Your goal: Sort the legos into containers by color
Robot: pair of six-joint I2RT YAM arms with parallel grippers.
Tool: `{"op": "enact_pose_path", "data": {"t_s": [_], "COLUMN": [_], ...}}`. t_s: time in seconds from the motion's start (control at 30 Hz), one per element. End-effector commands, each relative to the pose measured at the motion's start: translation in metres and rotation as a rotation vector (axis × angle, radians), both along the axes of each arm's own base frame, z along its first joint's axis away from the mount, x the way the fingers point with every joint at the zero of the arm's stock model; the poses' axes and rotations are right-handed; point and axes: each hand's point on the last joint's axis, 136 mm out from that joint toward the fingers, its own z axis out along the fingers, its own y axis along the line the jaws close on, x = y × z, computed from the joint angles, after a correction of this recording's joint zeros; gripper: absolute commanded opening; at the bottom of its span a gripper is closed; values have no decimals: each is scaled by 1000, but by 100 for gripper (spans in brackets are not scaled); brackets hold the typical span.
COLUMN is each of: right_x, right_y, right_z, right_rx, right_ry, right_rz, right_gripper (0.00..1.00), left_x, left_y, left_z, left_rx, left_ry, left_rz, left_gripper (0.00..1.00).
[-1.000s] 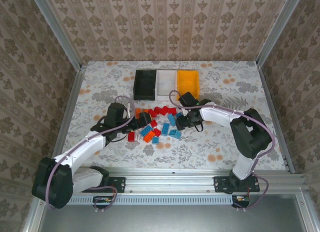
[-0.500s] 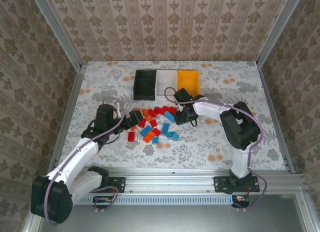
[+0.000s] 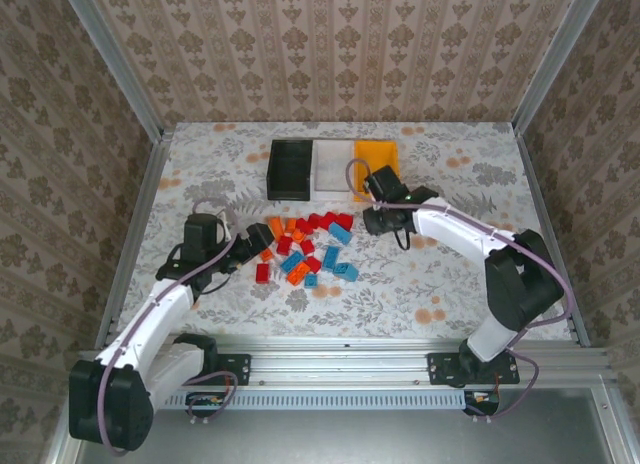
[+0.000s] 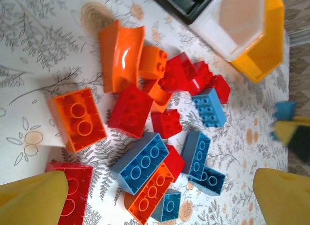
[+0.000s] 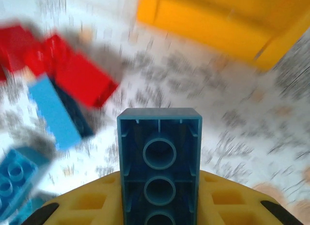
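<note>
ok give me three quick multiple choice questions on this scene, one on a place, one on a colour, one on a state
1. Which bin stands between the other two? A) black B) white C) orange-yellow
2. What colour is the brick in the right gripper? A) red B) orange C) blue
3. How is the left gripper? A) open, holding nothing B) shut on a red brick C) shut on a bin rim
1 B: the white bin has the black bin and the orange-yellow bin either side.
2 C: a blue brick sits between its fingers.
3 A: its fingers stand wide apart over the loose bricks.
</note>
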Motion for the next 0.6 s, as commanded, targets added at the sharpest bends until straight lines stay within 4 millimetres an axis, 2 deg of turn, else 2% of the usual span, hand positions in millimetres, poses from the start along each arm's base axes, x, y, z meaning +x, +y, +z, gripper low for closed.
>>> {"op": "enact_pose_path", "data": {"t_s": [0.0,0.17,0.27,0.37,0.47,0.57], "right_x": [50,121,151,168,171,171], "right_y": [-15,-21,-24,-25,-24,-23], "right_z": [19,6,1,-7,-15,-16], "right_rx": [-40,-99,-106,-117,-120,-110], "right_ry": [-82,-52,-37,-17,2,4], "right_rz": [-114,-186,-213,-221,-221,-217], "right_gripper": [29,30,32,34,37,44], "left_x": [-3,-14,-22,-24,-21,-19], "left_y": [-4,-2,2,6,5,3], "left_z": [-7,-11,-13,-11,-9,-8], "left_rx": [-38,-32,-22,-13,-8,-4], "left_ry": [51,72,75,60,57,68], "left_rz": [-1,-3,10,18,12,-5], "left_gripper": [100,100,100,100,100,100]}}
